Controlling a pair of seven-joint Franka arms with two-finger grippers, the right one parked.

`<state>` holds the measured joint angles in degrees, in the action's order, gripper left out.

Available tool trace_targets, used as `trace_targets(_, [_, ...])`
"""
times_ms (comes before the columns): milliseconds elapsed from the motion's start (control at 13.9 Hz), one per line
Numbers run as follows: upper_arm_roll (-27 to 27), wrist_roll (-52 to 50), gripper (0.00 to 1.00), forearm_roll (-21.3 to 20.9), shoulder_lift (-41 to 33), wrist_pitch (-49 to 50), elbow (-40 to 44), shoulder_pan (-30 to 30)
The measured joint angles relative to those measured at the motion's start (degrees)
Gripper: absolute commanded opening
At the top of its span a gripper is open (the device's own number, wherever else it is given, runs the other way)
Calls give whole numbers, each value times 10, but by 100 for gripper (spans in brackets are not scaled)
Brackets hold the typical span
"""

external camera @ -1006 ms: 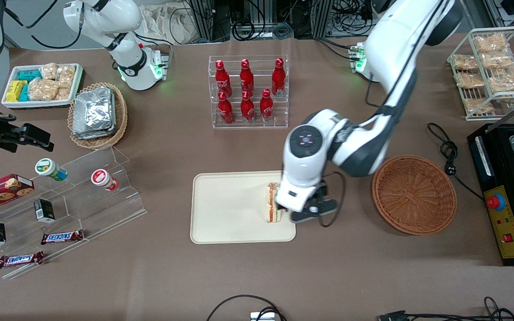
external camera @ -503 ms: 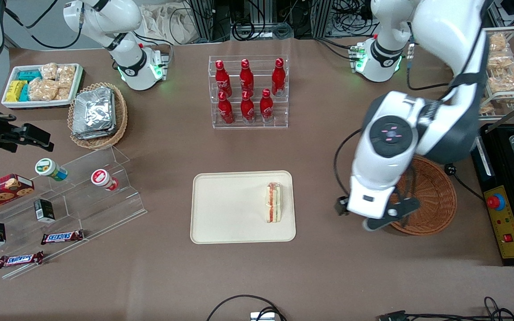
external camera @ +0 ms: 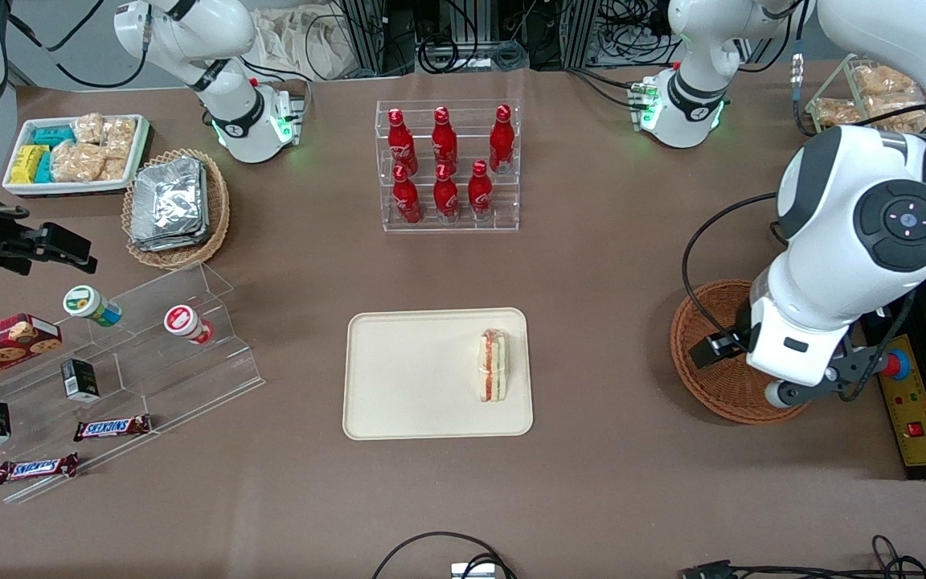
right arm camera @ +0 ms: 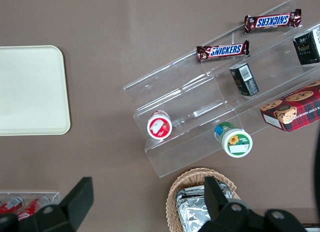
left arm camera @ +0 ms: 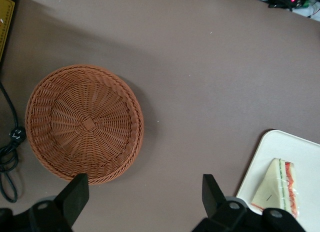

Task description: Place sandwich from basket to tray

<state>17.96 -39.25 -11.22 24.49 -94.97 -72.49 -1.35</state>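
The fingers are spread wide, nothing held; the basket sits just ahead of them — the sandwich is seen on the tray, apparently well clear.

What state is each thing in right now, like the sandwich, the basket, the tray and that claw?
sandwich: lying on the tray, near its edge toward the working arm, held by nothing.
tray: flat on the table, carrying only the sandwich.
basket: empty, upright on the table.
claw: open, holding nothing, hanging above the basket's edge.
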Motion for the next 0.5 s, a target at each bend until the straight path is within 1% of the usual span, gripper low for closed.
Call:
trace_targets(144, [0,21,100,2,-3,2,-3,7])
trace_targets(216, [-1,46,100,12,-10,3,-7,15])
trace_targets(359, [-22,101,100,47,-40,5,-26,31])
trace_targets(503, [-65,164,100,83,-84,7,-55,37])
